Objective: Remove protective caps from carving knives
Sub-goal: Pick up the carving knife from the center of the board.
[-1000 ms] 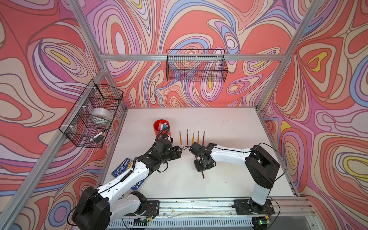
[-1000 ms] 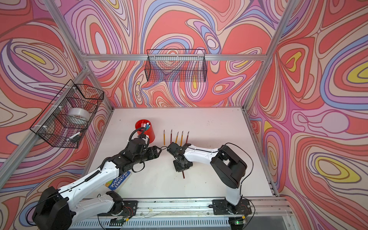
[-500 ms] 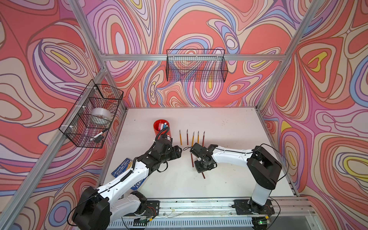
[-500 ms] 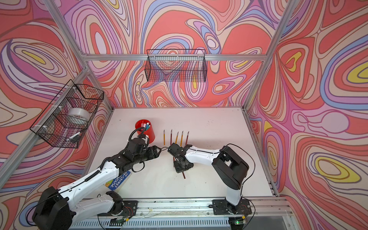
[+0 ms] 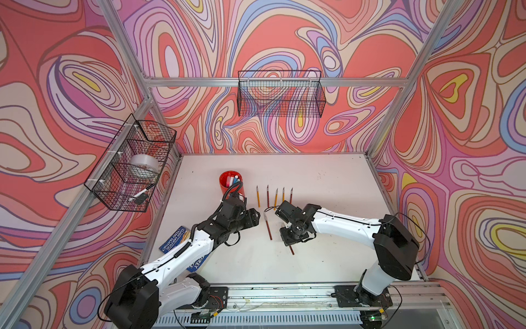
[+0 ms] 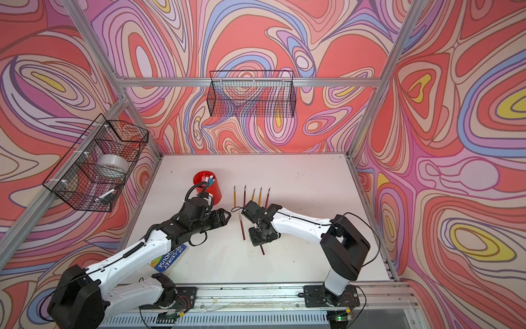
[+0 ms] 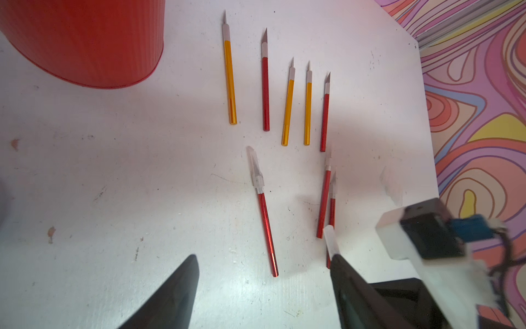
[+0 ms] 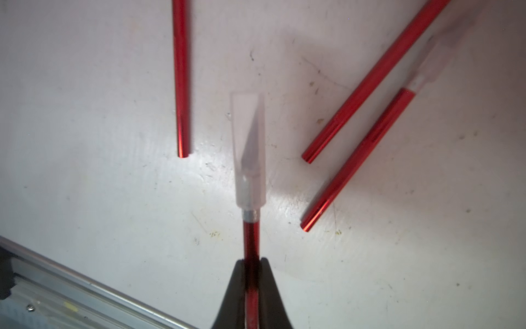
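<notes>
1. In both top views, the left tool [image 5: 257, 218] [image 6: 226, 218] was seen with its fingers spread, facing the right tool [image 5: 293, 241] [image 6: 260, 238], which was pointed down at the surface [image 5: 327, 182]. A capped red knife [image 5: 267, 228] lay between them, its long axis front to back, nearer the left arm.
2. In the left wrist view, a translucent cap [image 7: 330, 240] was seen past the tip of one finger [image 7: 350, 279], toward the right tool; no contact could be confirmed.
3. In the right wrist view, the right tool [image 8: 252, 265] was found clamped on the red handle of the held knife [image 8: 251, 236]. The knife ran straight out from the fingers, with its whitish cap [image 8: 249, 148] fully seated and the blade showing grey through it.
</notes>
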Available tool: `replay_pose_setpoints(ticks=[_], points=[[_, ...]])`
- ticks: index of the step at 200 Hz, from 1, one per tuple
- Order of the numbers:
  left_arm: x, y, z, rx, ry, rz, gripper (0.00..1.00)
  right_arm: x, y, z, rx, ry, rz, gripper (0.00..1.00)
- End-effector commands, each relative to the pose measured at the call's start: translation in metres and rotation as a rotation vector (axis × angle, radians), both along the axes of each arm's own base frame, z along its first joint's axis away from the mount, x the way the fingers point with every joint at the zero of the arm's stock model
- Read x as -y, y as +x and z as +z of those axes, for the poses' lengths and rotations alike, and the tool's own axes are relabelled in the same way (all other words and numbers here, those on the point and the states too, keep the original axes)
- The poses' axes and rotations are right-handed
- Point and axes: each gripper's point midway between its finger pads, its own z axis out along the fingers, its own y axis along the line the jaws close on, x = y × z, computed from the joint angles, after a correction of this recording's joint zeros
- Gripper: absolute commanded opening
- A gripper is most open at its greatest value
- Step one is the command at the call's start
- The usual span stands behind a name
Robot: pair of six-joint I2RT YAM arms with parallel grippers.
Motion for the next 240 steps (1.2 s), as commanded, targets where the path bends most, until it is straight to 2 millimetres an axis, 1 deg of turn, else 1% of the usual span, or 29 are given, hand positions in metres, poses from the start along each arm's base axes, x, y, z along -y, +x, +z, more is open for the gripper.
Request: replay_pose_setpoints(ticks=[1, 15, 34, 60, 79, 101, 131, 162, 188, 231, 240], points=[[0.001, 0.004, -0.011, -0.025, 0.008, 0.001, 0.75, -0.017, 0.007, 0.033, 0.068, 0.103, 0.033, 0.0], [0.006, 0.004, -0.014, -0.039, -0.001, -0.015, 0.74, -0.026, 0.013, 0.051, 0.113, 0.181, 0.039, 0.0], [0.013, 0.004, -0.01, -0.024, -0.033, -0.045, 0.75, -0.029, 0.025, 0.072, 0.157, 0.264, 0.018, 0.0], [0.021, 0.006, 0.005, 0.033, -0.085, -0.08, 0.79, -0.023, 0.055, 0.093, 0.171, 0.403, -0.063, 0.0], [0.03, 0.004, 0.019, 0.073, -0.14, -0.126, 0.8, -0.026, 0.072, 0.109, 0.17, 0.531, -0.088, 0.0], [0.042, -0.001, 0.033, 0.104, -0.212, -0.186, 0.81, -0.032, 0.085, 0.124, 0.182, 0.612, -0.082, 0.0], [0.058, -0.009, 0.054, 0.153, -0.305, -0.284, 0.77, -0.037, 0.099, 0.144, 0.149, 0.759, -0.076, 0.0], [0.067, -0.014, 0.068, 0.188, -0.362, -0.343, 0.76, -0.04, 0.102, 0.151, 0.116, 0.826, -0.064, 0.0], [0.069, -0.013, 0.067, 0.189, -0.368, -0.345, 0.76, -0.038, 0.103, 0.152, 0.114, 0.833, -0.07, 0.0], [0.077, -0.009, 0.07, 0.182, -0.396, -0.363, 0.71, -0.041, 0.1, 0.149, 0.08, 0.862, -0.064, 0.0], [0.078, -0.007, 0.07, 0.178, -0.401, -0.362, 0.7, -0.042, 0.1, 0.145, 0.073, 0.859, -0.064, 0.0]])
